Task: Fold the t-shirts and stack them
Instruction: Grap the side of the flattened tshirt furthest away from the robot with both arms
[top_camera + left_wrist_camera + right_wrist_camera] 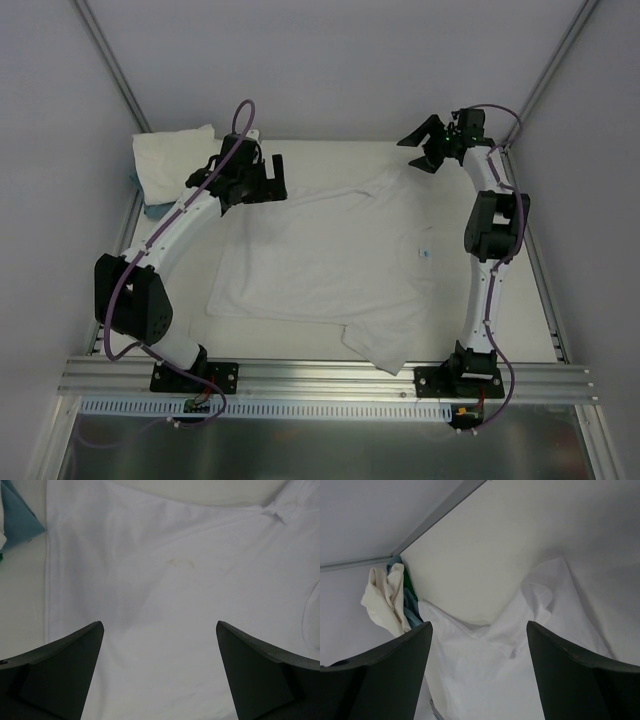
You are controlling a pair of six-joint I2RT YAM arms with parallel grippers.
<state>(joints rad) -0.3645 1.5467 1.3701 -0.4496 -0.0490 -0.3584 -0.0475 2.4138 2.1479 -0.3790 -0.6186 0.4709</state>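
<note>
T-shirt (320,260) lies opened flat across the middle of the table (330,155), collar toward the right arm and one sleeve toward the near edge. No fold is visible in it.

Left gripper (265,182) hangs over the shirt's far-left part, jaws spread wide, nothing between them; its wrist view shows only smooth cloth below. Right gripper (420,148) is raised over the far-right corner, likewise wide and empty.

A pale bundle (175,158) sits in the far-left corner on a teal item (152,208). Whether it is a finished stack or unfolded shirts cannot be told.

Judgement: an early stage, with this shirt's folding and stacking all outstanding.
</note>
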